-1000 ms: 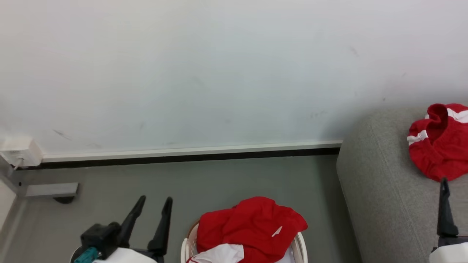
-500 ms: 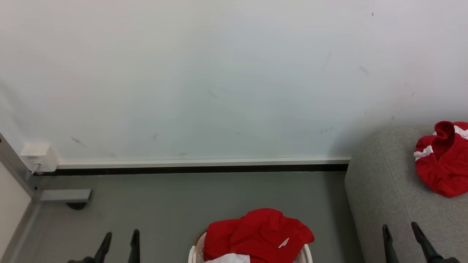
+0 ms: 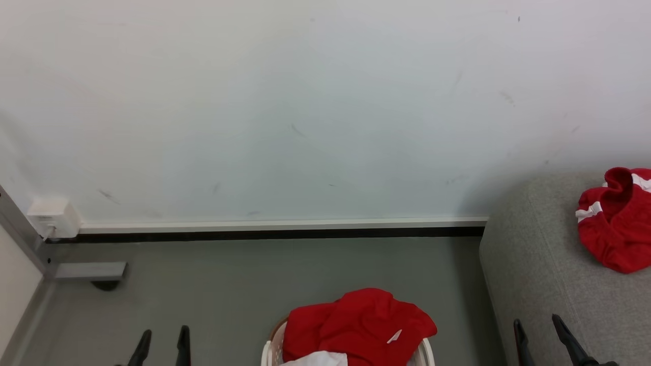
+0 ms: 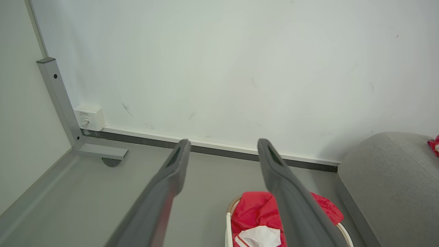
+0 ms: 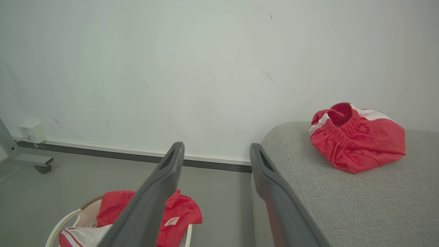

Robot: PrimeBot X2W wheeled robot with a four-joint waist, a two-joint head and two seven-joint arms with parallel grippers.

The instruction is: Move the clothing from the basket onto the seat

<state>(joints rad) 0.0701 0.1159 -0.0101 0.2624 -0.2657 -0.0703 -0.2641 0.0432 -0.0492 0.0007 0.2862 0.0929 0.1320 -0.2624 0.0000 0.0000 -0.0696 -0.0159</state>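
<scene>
Red clothing (image 3: 356,325) with a white panel is heaped in the cream-white basket (image 3: 268,351) at the bottom middle of the head view. Another red garment with white stripes (image 3: 615,223) lies on the grey seat (image 3: 539,264) at the right, also seen as a bundle (image 5: 356,139) on the seat (image 5: 343,206). My left gripper (image 3: 161,338) is open and empty, left of the basket. My right gripper (image 3: 536,328) is open and empty over the seat's front edge. In the left wrist view the clothing (image 4: 253,214) lies in the basket (image 4: 227,226), below my fingers (image 4: 175,168).
A white wall with a dark skirting strip (image 3: 264,235) runs behind the grey floor. A grey metal frame foot (image 3: 89,272) and a white wall socket box (image 3: 53,218) sit at the far left.
The head camera tilted up, so everything slid down the picture. Both grippers dropped toward the bottom edge, and the right gripper now shows both fingers apart.
</scene>
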